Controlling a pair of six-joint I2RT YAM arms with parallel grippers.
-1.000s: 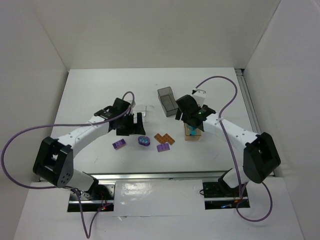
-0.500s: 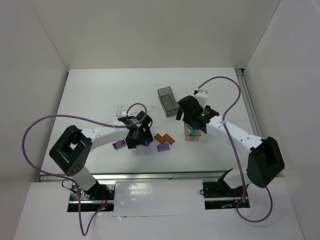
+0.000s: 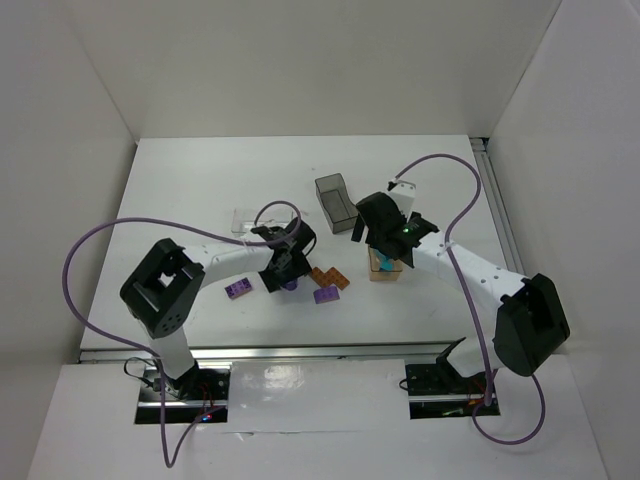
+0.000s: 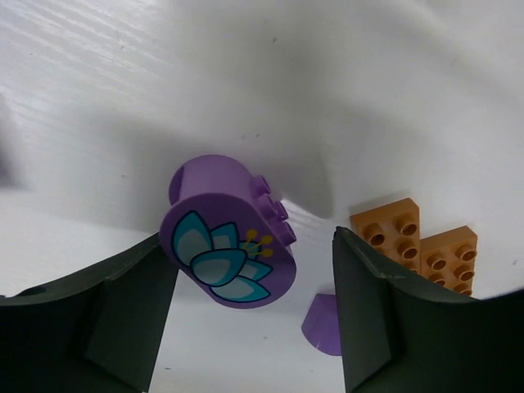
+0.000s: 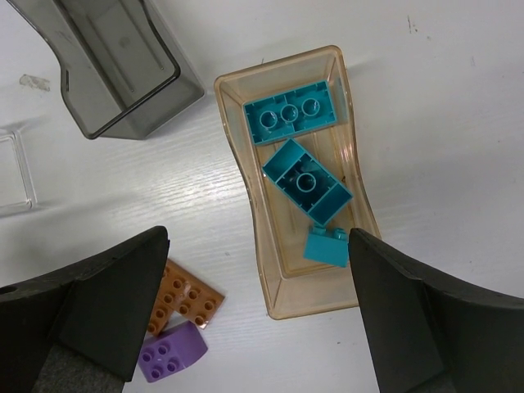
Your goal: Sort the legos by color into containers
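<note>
Left claw [image 4: 248,246] astride lego [image 4: 221,246], orange neighbours [image 4: 417,246]

You have a white table [image 3: 180,180] with a faint grain in its surface, which shows up close in both wrist views. White walls box it in: a back wall [image 3: 320,60] on the far side, a left wall [image 3: 50,150] and a right wall [image 3: 580,130]. Along the table's near edge runs a metal rail [image 3: 320,352], and nearer than that lies a white panel [image 3: 320,400]. Along the table's right edge you will see a narrow metal strip [image 3: 495,195].
</note>
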